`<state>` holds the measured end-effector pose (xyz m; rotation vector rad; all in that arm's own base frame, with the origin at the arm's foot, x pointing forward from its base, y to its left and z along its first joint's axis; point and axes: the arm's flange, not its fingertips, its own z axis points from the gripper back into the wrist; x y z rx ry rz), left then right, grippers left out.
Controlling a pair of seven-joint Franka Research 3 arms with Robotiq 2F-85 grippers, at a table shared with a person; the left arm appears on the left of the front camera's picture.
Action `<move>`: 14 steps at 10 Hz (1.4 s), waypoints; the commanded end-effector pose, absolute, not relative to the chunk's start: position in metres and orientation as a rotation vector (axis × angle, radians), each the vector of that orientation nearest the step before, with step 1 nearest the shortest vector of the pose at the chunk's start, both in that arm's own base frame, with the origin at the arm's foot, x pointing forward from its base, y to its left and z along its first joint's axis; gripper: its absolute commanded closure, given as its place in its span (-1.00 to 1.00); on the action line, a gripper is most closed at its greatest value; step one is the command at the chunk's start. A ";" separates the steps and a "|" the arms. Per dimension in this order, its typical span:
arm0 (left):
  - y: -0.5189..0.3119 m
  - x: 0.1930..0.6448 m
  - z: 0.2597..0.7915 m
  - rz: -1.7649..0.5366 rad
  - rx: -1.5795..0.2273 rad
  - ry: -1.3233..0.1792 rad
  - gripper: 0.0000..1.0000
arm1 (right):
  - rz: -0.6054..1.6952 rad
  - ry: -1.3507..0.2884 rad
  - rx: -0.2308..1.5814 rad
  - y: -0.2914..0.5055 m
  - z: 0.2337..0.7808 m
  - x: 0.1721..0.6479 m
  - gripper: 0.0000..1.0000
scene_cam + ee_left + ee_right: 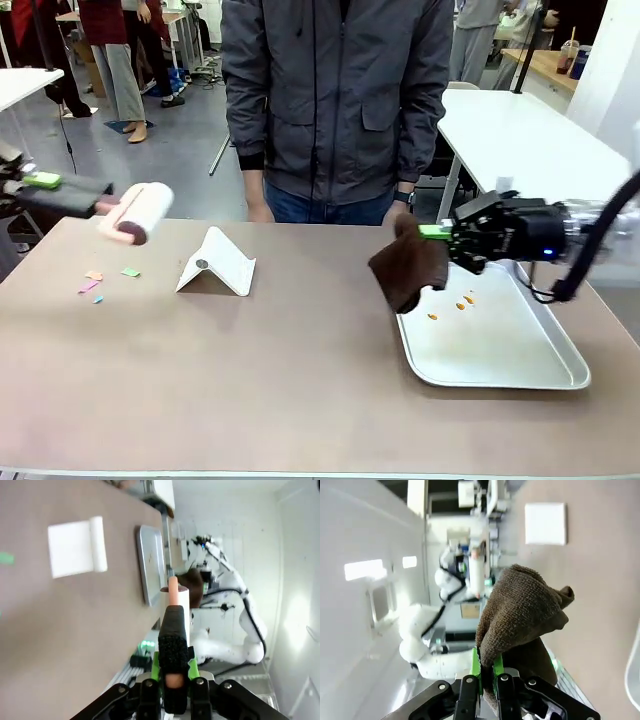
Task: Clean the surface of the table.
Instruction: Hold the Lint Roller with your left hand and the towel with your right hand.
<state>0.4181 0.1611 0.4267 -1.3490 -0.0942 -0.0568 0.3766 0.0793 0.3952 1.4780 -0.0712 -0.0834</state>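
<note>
- Beige-brown table [300, 400] lies below both pincers, its top spreading from the near edge to the person [335, 100] standing at the far side.
- Left pincer [45, 181] is clamped on the dark handle of a lint roller [135, 213], held over the table's far left corner, near coloured paper scraps [100, 280] on the top.
- Right pincer [435, 232] is clamped on a brown cloth [408, 270] that hangs at the far left corner of a metal tray [500, 370] on the table's right side.
- The front view shows orange bits [460, 303] in the tray, and a white folded stand [215, 265] sitting on the table between the two pincers.
- The left wrist view adds the pads pressed against both sides of the handle.
- The right wrist view adds the cloth pinched between the pads and bunching up beyond them, with the table behind it.
</note>
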 end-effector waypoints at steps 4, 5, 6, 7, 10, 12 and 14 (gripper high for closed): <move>0.298 0.386 0.405 -0.034 -1.522 -0.040 0.73 | -0.305 -0.166 1.461 -0.048 0.375 0.347 1.00; 0.309 0.387 0.400 0.000 -1.546 -0.044 0.73 | -0.278 -0.188 1.485 -0.064 0.364 0.347 1.00; 0.316 0.389 0.392 0.058 -1.566 -0.059 0.73 | -0.246 -0.228 1.539 -0.074 0.357 0.343 1.00; 0.313 0.395 0.385 0.115 -1.554 -0.040 0.73 | -0.261 -0.242 1.534 -0.075 0.354 0.340 1.00; 0.288 0.380 0.374 0.028 -1.515 -0.047 0.73 | -0.305 -0.224 1.500 -0.085 0.359 0.357 1.00; 0.288 0.380 0.374 0.028 -1.515 -0.047 0.73 | -0.305 -0.224 1.500 -0.085 0.359 0.357 1.00; 0.288 0.380 0.374 0.028 -1.515 -0.047 0.73 | -0.305 -0.224 1.500 -0.085 0.359 0.357 1.00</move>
